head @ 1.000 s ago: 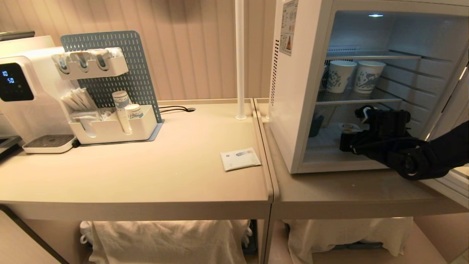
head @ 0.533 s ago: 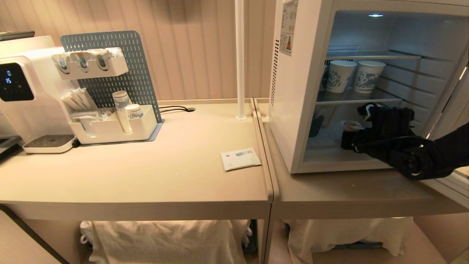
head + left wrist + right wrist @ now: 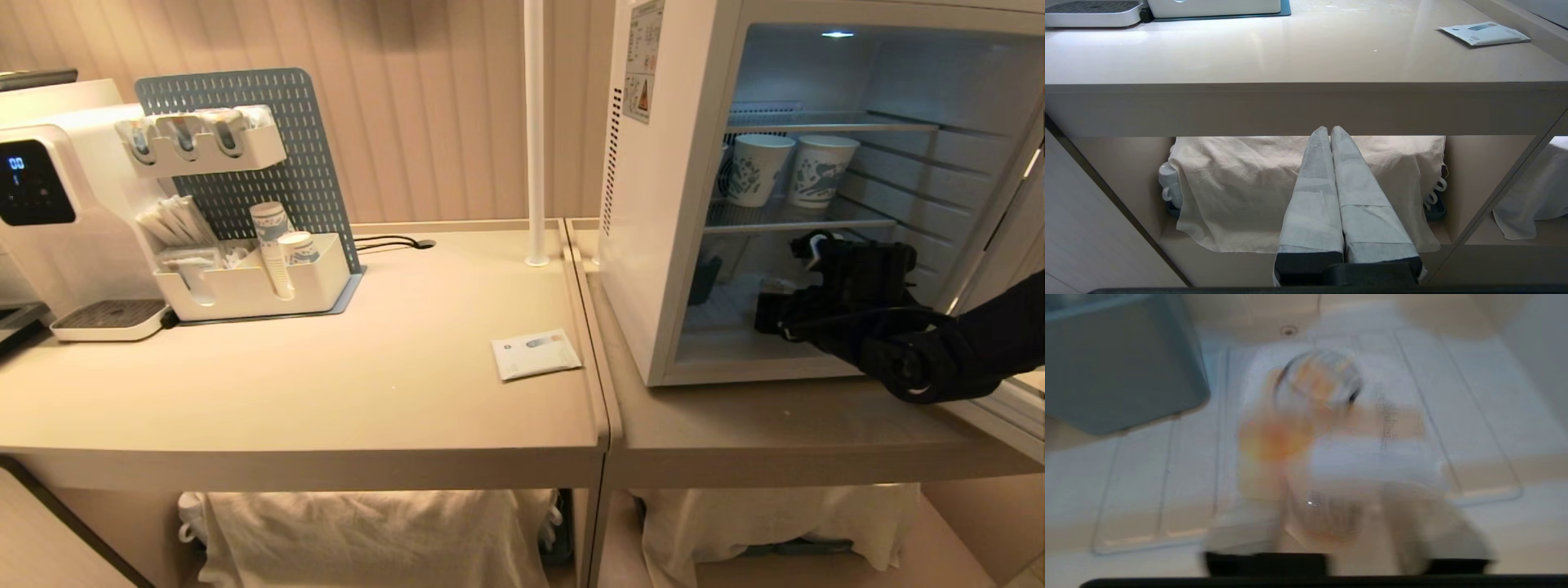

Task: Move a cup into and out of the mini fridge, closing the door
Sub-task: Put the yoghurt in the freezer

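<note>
The mini fridge stands on the right table with its door swung open at the head view's right edge. My right gripper reaches into the bottom compartment, just above the ribbed floor. In the right wrist view the cup is a blurred white shape with an orange label, directly in front of the gripper over the ribbed floor. Whether it is held cannot be made out. In the head view the gripper hides the cup. My left gripper is shut and empty, parked below the left table's edge.
Two blue-printed paper cups stand on the fridge's middle shelf. A grey-blue box sits at the bottom compartment's left. On the left table are a white packet, an organiser, a water dispenser and a white pole.
My right gripper opened wider inside the fridge. The cup's lid, visible just left of the gripper before, is now hidden behind it.
</note>
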### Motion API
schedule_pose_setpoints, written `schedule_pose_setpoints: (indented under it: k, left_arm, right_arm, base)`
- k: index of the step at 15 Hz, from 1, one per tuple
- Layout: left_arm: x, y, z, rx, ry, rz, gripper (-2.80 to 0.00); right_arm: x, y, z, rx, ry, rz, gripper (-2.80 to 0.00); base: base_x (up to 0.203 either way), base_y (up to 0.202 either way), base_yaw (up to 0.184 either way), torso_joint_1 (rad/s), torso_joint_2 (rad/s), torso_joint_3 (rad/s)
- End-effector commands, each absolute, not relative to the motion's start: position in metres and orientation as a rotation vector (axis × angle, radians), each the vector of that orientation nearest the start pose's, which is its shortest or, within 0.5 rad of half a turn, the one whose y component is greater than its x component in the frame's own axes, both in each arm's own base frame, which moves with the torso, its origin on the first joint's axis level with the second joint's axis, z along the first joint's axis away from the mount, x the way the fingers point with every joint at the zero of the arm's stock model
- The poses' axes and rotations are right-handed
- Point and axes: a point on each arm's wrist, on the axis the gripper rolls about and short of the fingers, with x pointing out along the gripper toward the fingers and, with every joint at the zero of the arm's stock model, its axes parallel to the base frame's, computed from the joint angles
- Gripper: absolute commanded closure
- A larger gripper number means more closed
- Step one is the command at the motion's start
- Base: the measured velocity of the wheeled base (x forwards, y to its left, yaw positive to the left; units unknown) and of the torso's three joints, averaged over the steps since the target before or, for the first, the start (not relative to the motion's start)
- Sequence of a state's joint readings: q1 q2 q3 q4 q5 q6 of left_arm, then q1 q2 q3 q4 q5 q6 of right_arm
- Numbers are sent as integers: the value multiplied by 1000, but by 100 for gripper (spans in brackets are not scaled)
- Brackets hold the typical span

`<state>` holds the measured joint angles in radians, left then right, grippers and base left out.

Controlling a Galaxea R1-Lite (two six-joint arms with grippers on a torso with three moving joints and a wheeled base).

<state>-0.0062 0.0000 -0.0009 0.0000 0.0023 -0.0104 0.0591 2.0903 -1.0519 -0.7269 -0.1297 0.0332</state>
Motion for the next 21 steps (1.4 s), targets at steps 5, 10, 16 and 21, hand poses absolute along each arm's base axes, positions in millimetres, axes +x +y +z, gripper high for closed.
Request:
schedule_pose_setpoints:
  k: [5, 10, 16, 21]
  left_arm:
    - [-23, 0, 75, -11, 0, -2, 0]
    - [-23, 0, 76, -11, 0, -3, 0]
    - [-23, 0, 76, -11, -2, -3, 0]
    - [-23, 0, 76, -11, -1, -3, 0]
  right_arm:
    - [406, 22, 108, 7, 306, -74, -280]
    - [405, 23, 105, 7, 315, -73, -280]
    - [403, 26, 110, 5, 301, -65, -280]
    - [389, 24, 126, -1, 289, -61, -280]
  base:
    - [0, 0, 0, 0, 0, 0]
    - [0, 0, 0, 0, 0, 0]
    - [0, 0, 0, 0, 0, 0]
    - [0, 0, 0, 0, 0, 0]
